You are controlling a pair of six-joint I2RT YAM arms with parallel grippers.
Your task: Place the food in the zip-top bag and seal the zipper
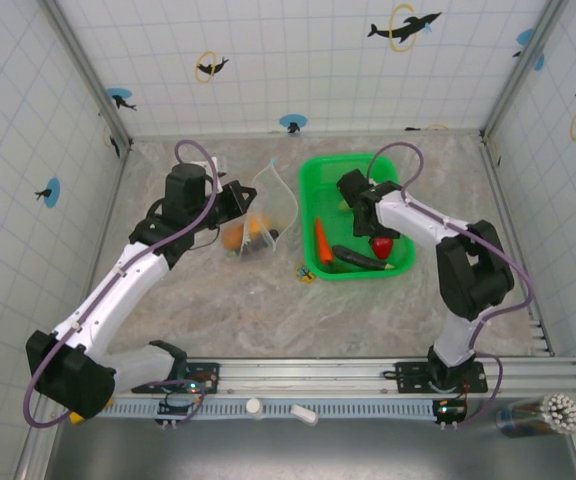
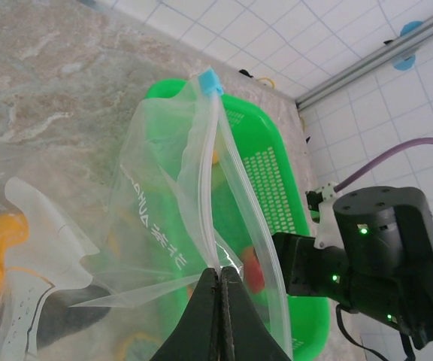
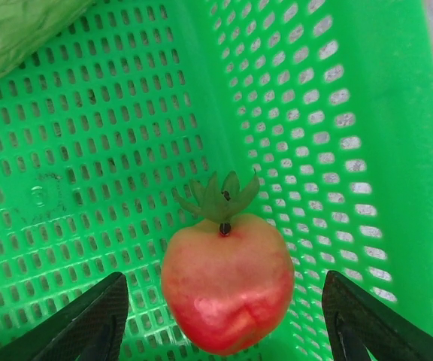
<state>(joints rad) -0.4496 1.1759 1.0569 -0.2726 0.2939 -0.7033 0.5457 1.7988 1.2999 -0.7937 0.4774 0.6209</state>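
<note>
Pinching the mouth edge of the clear bag (image 2: 160, 226), the left gripper (image 2: 218, 277) is clamped fully closed on the plastic, with the zip strip (image 2: 215, 143) running up from its fingers to a blue slider (image 2: 211, 80). The bag stands on the table (image 1: 268, 300) just left of the green basket (image 1: 311, 190), an orange fruit (image 1: 233, 237) inside it. The right gripper (image 3: 222, 308) hangs partly open over the basket's near right part, fingers (image 3: 89, 323) either side of the red apple (image 3: 226, 286), not touching it. A carrot (image 1: 322, 243) and an eggplant (image 1: 360, 259) lie nearby
</note>
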